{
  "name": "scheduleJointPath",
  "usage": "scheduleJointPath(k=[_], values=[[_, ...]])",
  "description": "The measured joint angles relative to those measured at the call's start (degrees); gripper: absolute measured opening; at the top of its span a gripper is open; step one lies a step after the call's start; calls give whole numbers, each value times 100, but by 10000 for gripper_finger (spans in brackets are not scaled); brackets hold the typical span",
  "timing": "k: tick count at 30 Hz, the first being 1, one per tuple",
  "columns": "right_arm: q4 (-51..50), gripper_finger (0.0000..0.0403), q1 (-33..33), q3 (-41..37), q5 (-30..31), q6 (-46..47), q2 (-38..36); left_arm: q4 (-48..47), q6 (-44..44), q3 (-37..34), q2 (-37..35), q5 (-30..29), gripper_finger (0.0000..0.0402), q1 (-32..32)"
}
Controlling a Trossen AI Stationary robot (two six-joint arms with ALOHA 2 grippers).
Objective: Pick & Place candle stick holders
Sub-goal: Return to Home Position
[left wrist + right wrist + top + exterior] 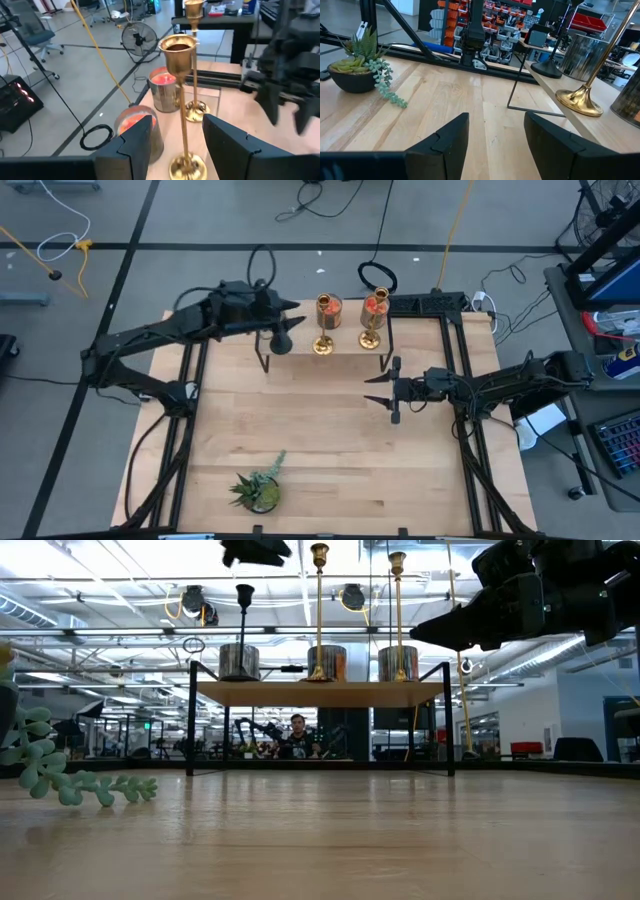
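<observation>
Three candle stick holders stand by their round bases on a raised wooden shelf (320,693) at the table's far side: a matt black one (244,610) (280,342) and two gold ones (322,345) (370,338). My left gripper (292,318) (255,552) is open and empty, just above the black holder. In its wrist view the nearer gold holder (182,100) shows beyond its fingers. My right gripper (372,390) (495,125) is open and empty above the table, in front of the shelf's right end.
Three short jars (240,662) (326,662) (398,662) stand on the shelf behind the holders, two with orange filling (328,308) (376,305). A small green potted plant (260,490) sits near the table's front edge. A person shows in the room beyond (297,735).
</observation>
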Motion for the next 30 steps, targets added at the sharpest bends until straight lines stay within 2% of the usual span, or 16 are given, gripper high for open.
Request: scheduleJointPath(k=[3, 6, 9, 12, 17, 23, 30], values=[[0, 187, 0, 0, 0, -3, 0, -435, -136, 1, -399, 3, 182, -58], [2, 187, 0, 0, 2, 0, 0, -1151, -412, 1, -861, 18, 182, -87], [-11, 187, 0, -2, 2, 0, -97, -1965, -317, 1, -1368, 47, 182, -157], [-113, 187, 4, -2, 0, 6, -354, -2168, -316, -231, -1907, 119, 182, -308], [-923, 187, 4, -2, -20, 210, -982, -1634, -236, -1195, -2887, 654, 182, -670], [-1833, 187, 4, -10, -21, 499, -1710, -866, 111, -2894, -4079, 813, 182, -1002], [-1881, 187, 1, -628, -20, 187, -2593, 328, 165, -4635, -5131, 805, 182, -1082]])
